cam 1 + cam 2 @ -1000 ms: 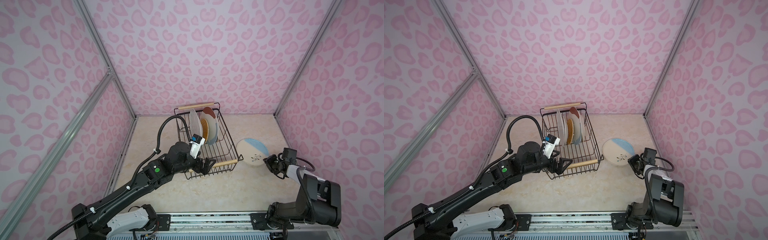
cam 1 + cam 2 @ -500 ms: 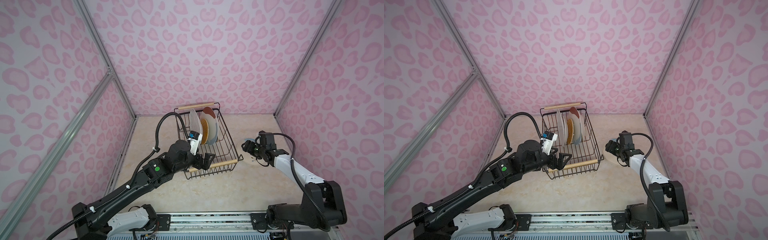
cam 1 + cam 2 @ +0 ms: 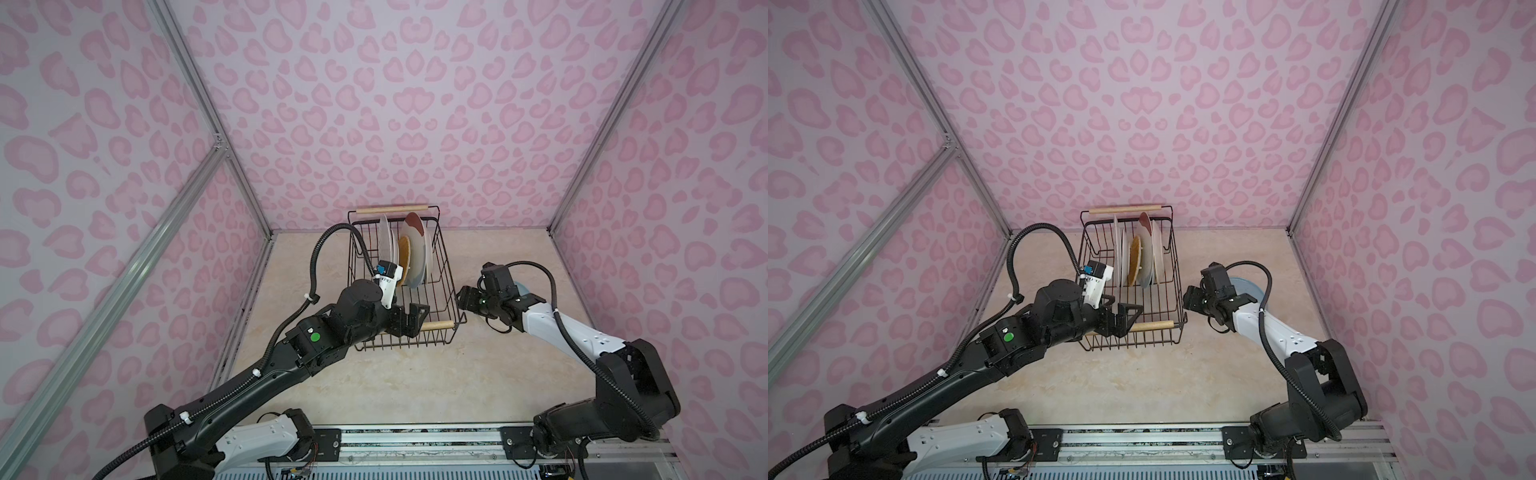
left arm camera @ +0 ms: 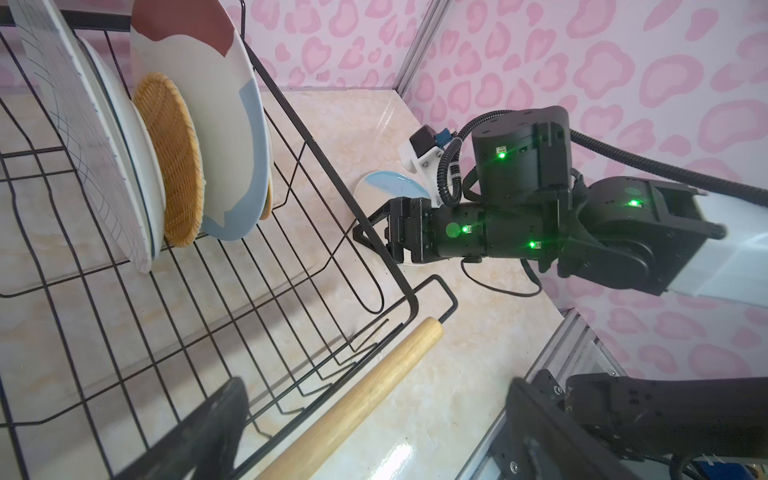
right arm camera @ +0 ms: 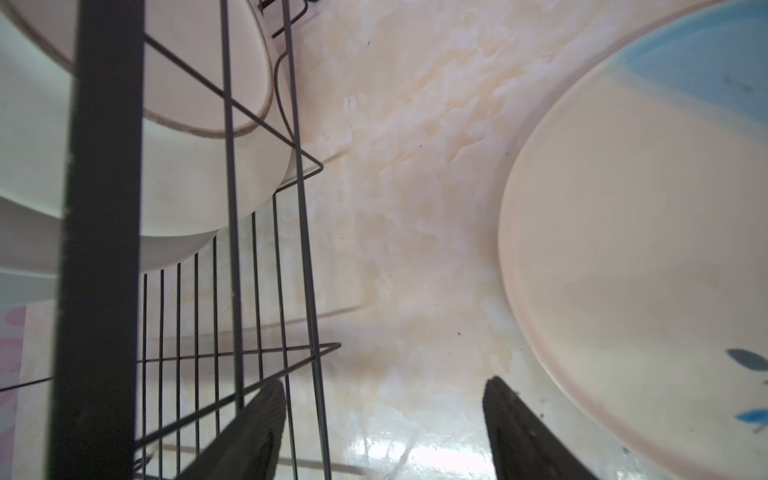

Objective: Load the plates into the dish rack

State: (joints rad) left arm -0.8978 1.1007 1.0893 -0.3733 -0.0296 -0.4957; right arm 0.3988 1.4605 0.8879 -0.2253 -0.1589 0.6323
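The dish rack (image 3: 447, 266) (image 3: 1178, 274) stands mid-table with several plates (image 3: 412, 253) (image 3: 1144, 253) (image 4: 216, 137) upright in its far half. My left gripper (image 3: 411, 319) (image 3: 1122, 318) (image 4: 374, 395) is open, its jaws hanging empty well above the rack's near wooden handle (image 4: 386, 374). A cream-and-blue plate (image 3: 521, 287) (image 3: 1246, 284) (image 4: 386, 187) (image 5: 623, 249) lies flat on the table right of the rack, mostly hidden under my right arm in both top views. My right gripper (image 3: 463, 297) (image 3: 1190, 299) (image 5: 384, 388) is open and empty, low between rack wall and plate.
Pink patterned walls with metal corner posts (image 3: 590, 124) close in the beige table (image 3: 415, 386) on three sides. A metal rail (image 3: 415, 440) carrying both arm bases runs along the front edge. The rack's far wooden handle (image 3: 392, 209) sits near the back wall.
My right arm swung left from the plate's near right side, across it, to the rack's right wall, and its jaws widened. The left gripper stayed above the near handle, shifting only slightly.
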